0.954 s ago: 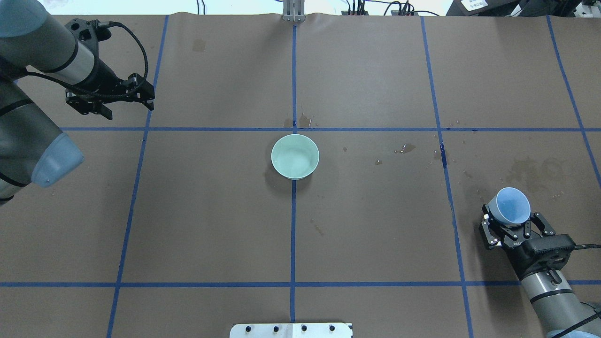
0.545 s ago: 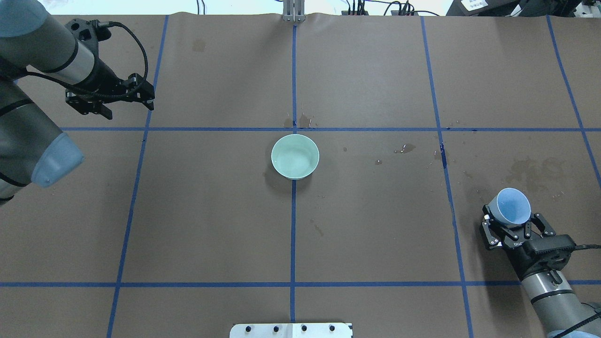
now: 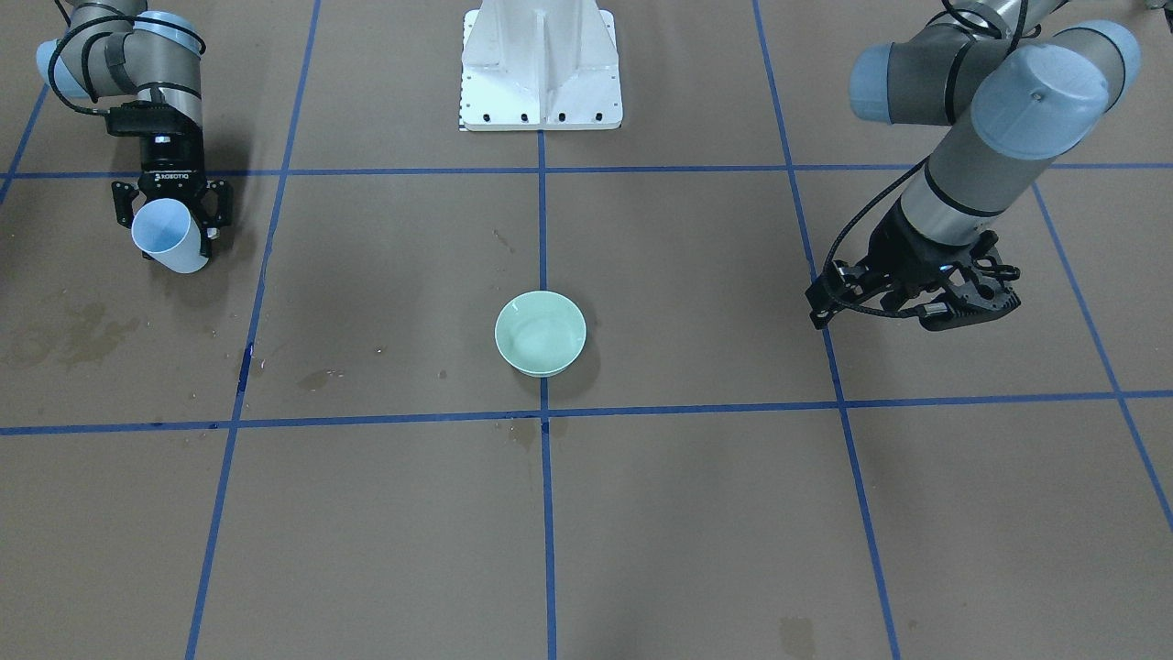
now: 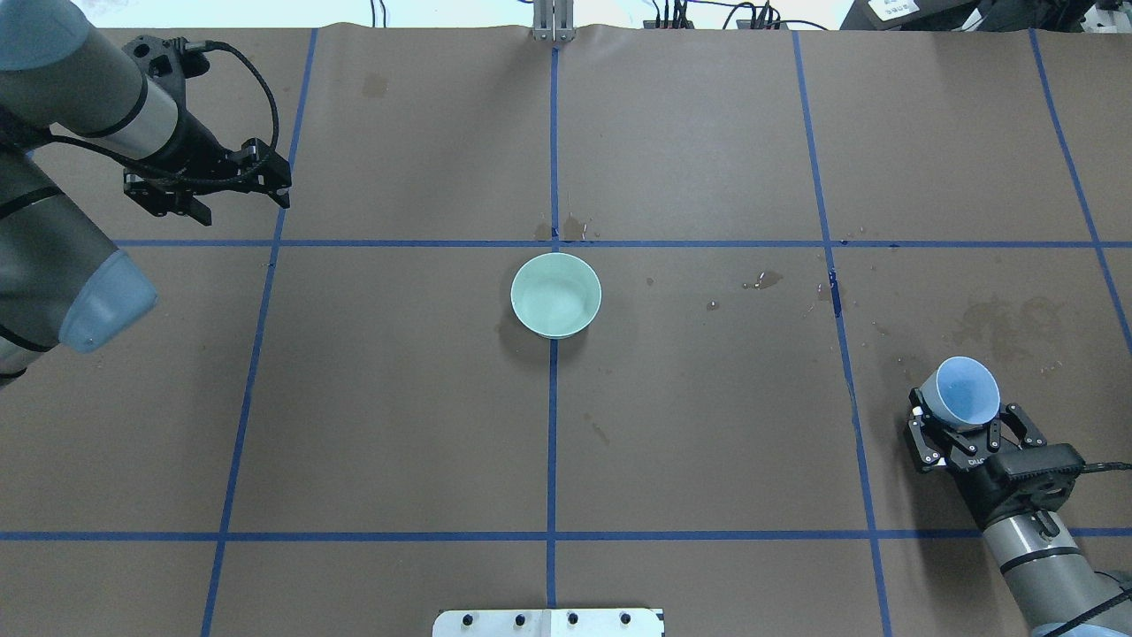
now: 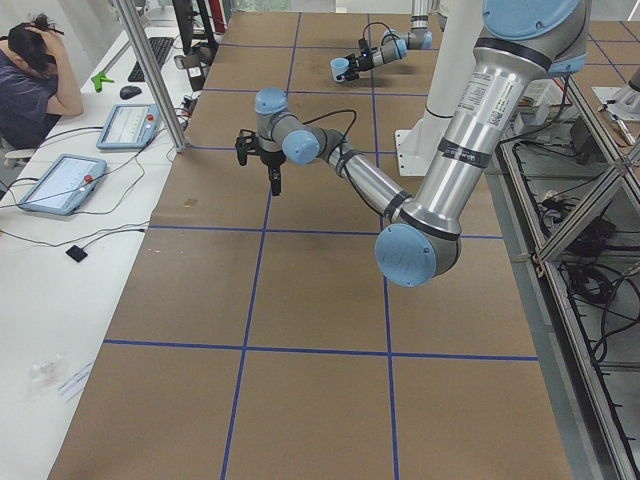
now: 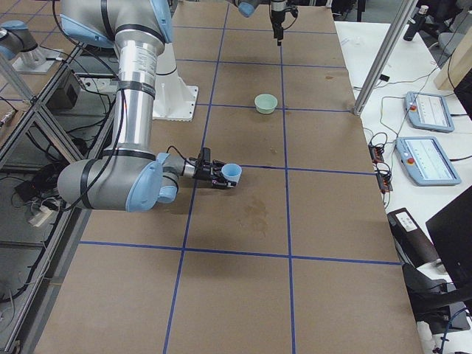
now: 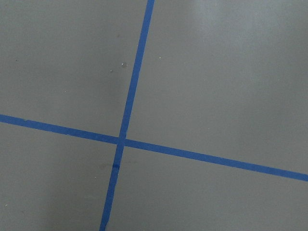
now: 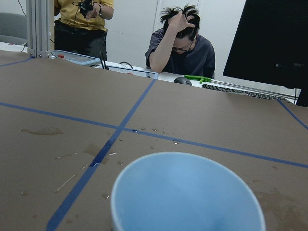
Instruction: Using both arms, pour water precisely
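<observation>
— Overhead exterior first: what does the right gripper [image 4: 964,423] have?
— Its fingers are clamped around a light blue cup [image 4: 962,394] at the table's [image 4: 707,425] right side, well apart from the mint-green bowl [image 4: 555,295] on the centre tape line.
— And the water [image 8: 155,129]?
— I see only small glistening drops on the brown paper beside the blue tape [image 8: 103,151]. Whether the cup or bowl holds any, I cannot tell.
— And the left gripper [image 4: 208,190]?
— It hangs near a far-left tape crossing. Its jaws are wide open.
</observation>
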Robot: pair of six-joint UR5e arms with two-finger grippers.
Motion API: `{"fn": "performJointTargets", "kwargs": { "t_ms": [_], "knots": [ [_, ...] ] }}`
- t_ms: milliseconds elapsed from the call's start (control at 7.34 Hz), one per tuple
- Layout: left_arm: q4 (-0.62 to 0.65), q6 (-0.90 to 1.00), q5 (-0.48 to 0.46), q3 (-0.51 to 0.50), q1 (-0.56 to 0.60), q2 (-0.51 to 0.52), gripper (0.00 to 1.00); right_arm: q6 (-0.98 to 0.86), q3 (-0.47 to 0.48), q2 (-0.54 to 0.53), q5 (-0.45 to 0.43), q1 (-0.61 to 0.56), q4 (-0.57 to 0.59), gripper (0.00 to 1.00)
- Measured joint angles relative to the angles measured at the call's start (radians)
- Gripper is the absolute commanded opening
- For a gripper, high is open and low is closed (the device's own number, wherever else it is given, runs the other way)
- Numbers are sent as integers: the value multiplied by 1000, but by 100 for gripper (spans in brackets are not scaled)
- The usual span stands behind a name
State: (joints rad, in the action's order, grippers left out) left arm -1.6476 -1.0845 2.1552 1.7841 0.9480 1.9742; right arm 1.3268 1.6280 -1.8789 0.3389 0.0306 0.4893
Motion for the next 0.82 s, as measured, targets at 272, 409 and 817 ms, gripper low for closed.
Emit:
{"fn": "performJointTargets", "kwargs": {
  "t_ms": [272, 409, 817],
  "knots": [
    [0, 0, 0, 0, 0, 0, 100, 0, 0, 0, -1, 0, 0, 99],
    [0, 0, 0, 1, 0, 0, 100, 0, 0, 0, -2, 0, 0, 99],
    [0, 0, 0, 1, 0, 0, 100, 0, 0, 0, -1, 1, -1, 99]
  ]
}}
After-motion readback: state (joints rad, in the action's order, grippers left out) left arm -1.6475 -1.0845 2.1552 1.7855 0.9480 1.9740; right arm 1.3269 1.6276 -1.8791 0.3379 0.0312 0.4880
